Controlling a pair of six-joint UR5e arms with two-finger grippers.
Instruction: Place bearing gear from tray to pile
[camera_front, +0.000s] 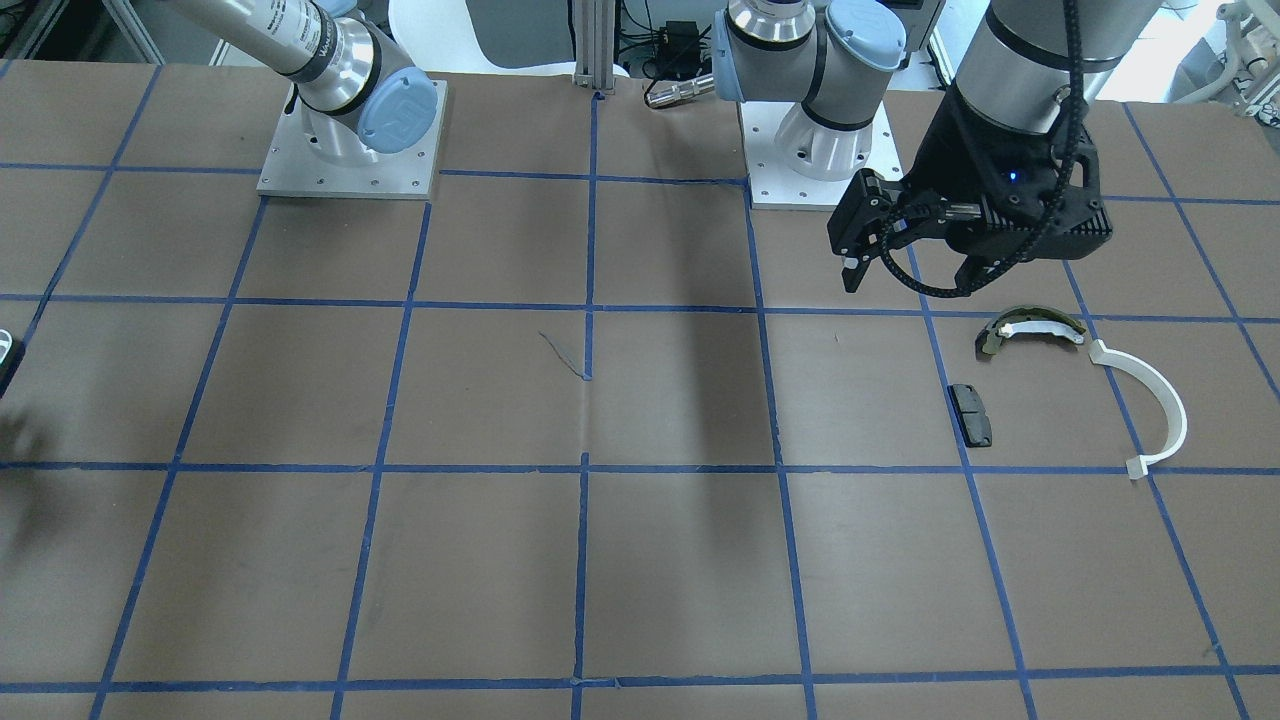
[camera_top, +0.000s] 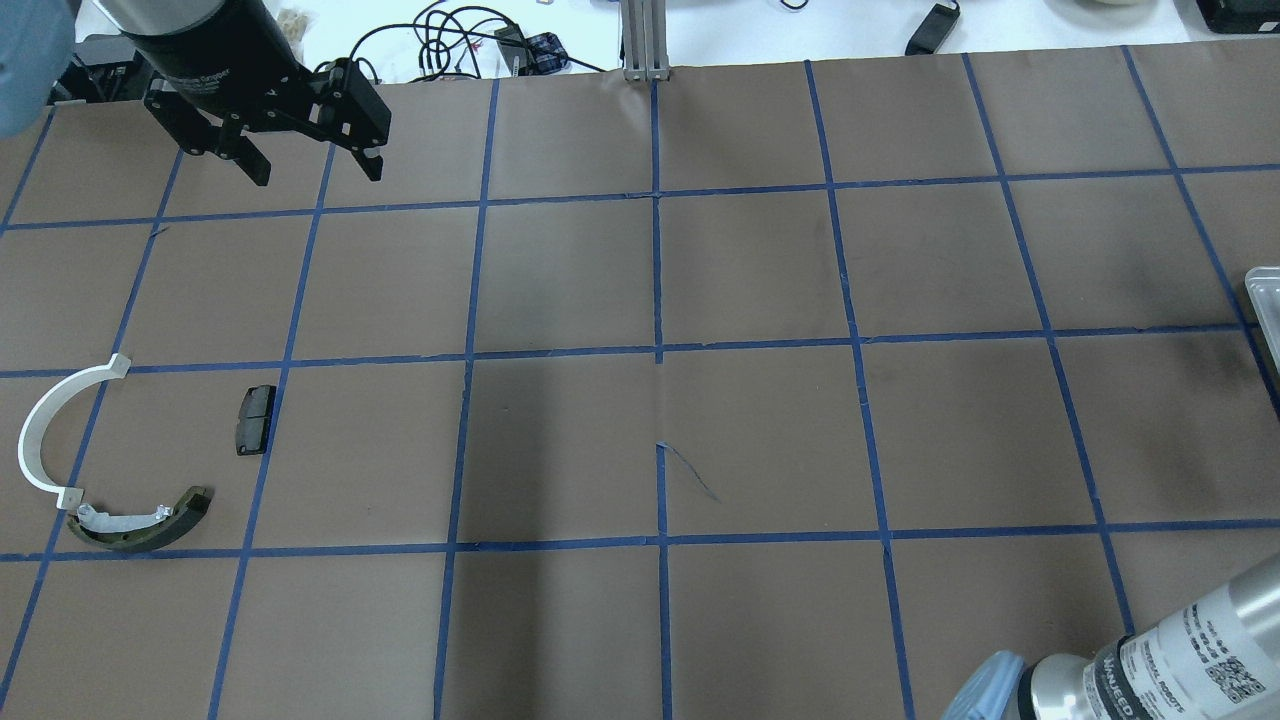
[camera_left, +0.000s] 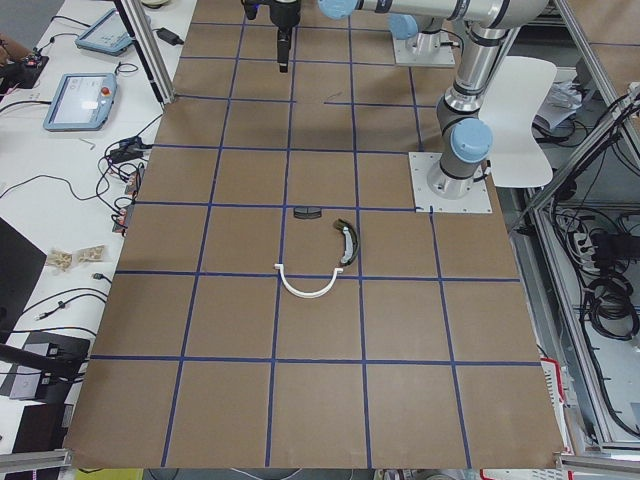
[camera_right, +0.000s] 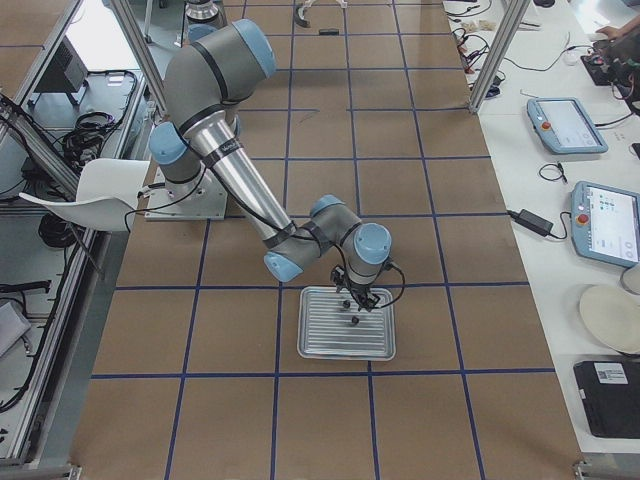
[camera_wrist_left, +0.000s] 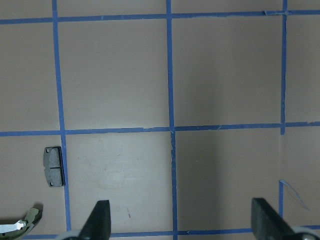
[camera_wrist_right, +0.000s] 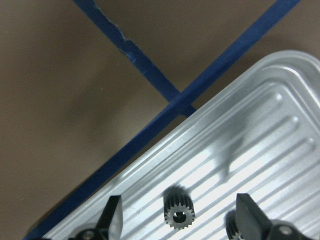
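Observation:
The bearing gear (camera_wrist_right: 178, 212), small, dark and toothed, stands on the ribbed metal tray (camera_wrist_right: 260, 125). My right gripper (camera_wrist_right: 180, 217) is open just above the tray with the gear between its fingers (camera_wrist_right: 112, 216), apart from them. The side view shows this gripper (camera_right: 355, 300) over the tray (camera_right: 320, 345). The pile lies far off: an olive shoe (camera_top: 140, 528), a white half-ring (camera_top: 38, 430) and a black pad (camera_top: 255, 420). My left gripper (camera_top: 315, 172) is open and empty, held high beyond the pile; it also shows in the front view (camera_front: 910, 282).
A second dark toothed part (camera_wrist_right: 231, 223) sits on the tray, partly hidden by my right finger. The tray's edge shows at the table's right side (camera_top: 1262, 300). Brown paper with a blue tape grid covers the table (camera_top: 660, 350).

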